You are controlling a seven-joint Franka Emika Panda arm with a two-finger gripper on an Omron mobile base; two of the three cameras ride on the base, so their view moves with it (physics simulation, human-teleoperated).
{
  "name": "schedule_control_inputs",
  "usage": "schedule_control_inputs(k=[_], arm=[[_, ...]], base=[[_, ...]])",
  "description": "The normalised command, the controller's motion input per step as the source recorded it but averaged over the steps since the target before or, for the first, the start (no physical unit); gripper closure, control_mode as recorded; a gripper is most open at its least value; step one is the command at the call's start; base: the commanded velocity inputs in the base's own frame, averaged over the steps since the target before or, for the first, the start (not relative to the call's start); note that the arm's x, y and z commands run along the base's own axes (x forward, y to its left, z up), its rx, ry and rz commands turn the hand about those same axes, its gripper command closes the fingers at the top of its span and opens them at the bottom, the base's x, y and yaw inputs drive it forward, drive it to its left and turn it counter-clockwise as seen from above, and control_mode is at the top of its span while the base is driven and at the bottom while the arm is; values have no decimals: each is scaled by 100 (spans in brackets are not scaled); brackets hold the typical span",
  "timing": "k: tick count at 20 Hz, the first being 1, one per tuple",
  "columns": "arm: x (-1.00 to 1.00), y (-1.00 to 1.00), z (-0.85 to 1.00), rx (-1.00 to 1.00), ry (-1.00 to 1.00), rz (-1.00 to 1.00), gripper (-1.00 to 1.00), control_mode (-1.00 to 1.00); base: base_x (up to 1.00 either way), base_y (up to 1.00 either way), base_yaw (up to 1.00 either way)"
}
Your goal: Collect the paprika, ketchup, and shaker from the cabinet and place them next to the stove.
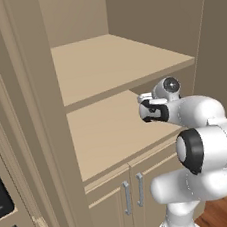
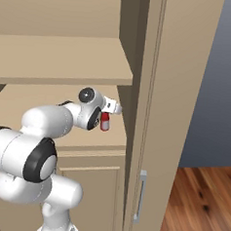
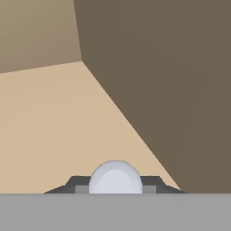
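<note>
One claw (image 3: 115, 189) clamps little red bottle | bottle (image 2: 105, 121) half hidden behind wrist

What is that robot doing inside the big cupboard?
The robot has reached its arm into the beige cabinet, over the lower open shelf. Its gripper is shut on a little red bottle with a pale rounded top that sits between the finger tips in the hand view. From the right side, the bottle shows just under the hand; I cannot tell which bottle it is.
</note>
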Motion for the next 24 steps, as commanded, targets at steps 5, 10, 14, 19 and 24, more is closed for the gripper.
schedule_control_inputs(k=[5, 10, 14, 19, 24], arm=[[-22, 2, 0, 0, -5, 0, 100, -100], [-46, 22, 4, 0, -8, 0, 100, -100], [-59, 26, 33, 0, -11, 0, 100, -100], [-74, 9, 39, 0, -5, -2, 100, -100], [-89, 0, 38, 0, -3, -2, 100, -100]], base=[[0, 0, 0], [0, 0, 0], [0, 0, 0], [0, 0, 0], [0, 0, 0]])
